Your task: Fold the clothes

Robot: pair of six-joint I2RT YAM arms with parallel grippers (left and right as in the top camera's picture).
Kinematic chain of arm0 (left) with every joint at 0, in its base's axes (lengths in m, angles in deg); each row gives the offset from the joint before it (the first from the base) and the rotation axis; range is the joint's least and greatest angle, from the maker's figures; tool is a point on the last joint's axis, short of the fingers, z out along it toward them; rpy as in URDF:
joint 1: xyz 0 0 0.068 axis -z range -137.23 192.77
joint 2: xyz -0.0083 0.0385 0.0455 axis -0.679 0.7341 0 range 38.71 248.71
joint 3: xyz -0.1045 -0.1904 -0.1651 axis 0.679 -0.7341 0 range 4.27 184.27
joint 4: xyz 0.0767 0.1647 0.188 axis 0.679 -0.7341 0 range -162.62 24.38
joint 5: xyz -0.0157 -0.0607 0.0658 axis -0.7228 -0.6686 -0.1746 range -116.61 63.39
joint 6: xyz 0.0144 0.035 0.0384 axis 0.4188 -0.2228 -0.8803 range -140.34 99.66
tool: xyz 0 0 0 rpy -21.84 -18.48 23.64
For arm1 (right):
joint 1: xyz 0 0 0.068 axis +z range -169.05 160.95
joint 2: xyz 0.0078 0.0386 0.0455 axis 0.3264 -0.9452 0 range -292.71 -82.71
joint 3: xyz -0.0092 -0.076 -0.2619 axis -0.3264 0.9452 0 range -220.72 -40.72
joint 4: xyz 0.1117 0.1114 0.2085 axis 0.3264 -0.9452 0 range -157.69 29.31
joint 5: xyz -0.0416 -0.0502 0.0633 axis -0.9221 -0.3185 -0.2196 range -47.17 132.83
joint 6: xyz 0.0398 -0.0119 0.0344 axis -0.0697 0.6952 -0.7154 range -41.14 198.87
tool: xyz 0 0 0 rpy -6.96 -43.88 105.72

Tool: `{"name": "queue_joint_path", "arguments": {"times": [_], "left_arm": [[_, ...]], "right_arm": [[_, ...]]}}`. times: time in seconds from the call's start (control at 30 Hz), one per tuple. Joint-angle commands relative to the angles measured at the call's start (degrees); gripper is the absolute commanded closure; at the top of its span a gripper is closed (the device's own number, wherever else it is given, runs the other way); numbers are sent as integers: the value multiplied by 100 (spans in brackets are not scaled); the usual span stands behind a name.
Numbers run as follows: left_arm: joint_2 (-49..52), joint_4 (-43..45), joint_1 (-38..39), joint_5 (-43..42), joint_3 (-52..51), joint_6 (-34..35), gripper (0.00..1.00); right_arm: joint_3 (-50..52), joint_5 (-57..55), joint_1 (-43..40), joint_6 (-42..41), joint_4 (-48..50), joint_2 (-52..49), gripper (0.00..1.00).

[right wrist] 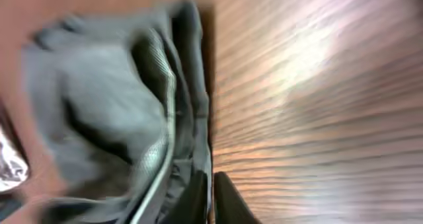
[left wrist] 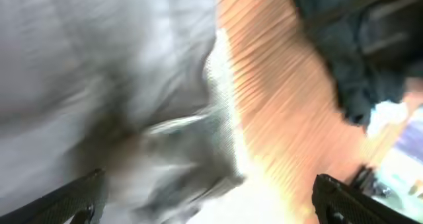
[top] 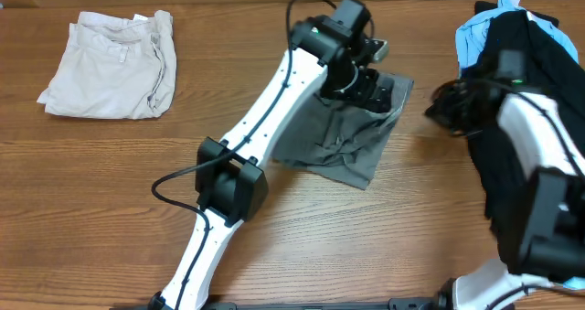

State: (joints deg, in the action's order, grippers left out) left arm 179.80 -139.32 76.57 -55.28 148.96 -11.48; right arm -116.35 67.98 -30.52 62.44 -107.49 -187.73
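Note:
The grey shorts [top: 343,136] lie crumpled at the table's centre. They also show in the left wrist view [left wrist: 99,72] and the right wrist view [right wrist: 99,105]. My left gripper [top: 366,80] is over their far right corner, open, with blurred grey fabric between its wide-apart fingers [left wrist: 211,201]. My right gripper [top: 437,111] is just right of the shorts with wood between them. Its fingers [right wrist: 213,197] are shut beside the shorts' edge. Folded beige shorts [top: 110,63] lie at the far left. A black garment [top: 526,136] and a light-blue one [top: 477,36] are heaped at the right.
My right arm [top: 535,164] lies over the black heap. My left arm [top: 265,127] crosses the table diagonally from the front edge. Bare wood [top: 110,182] shows at the front left and between the shorts and the heap.

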Motion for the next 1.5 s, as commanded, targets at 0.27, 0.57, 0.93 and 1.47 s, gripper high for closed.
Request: {"name": "queue_joint_path", "arguments": {"times": [0.27,0.57,0.93,1.47], "left_arm": [[46,-374,-120,2459,118,-763,6],[411,-363,330,2465,15,-922,70],[507,-614,1189,3091,-107,-1401,87],[560,-492,918,4256,-1414,-1773,31]], "right_arm": [[-341,-107,-339,487,-348,590,87],[-341,-192,-498,487,-372,590,86],[-341,-258,-704,490,-501,590,85],[-341,-260,-704,490,-627,590,85]]}}
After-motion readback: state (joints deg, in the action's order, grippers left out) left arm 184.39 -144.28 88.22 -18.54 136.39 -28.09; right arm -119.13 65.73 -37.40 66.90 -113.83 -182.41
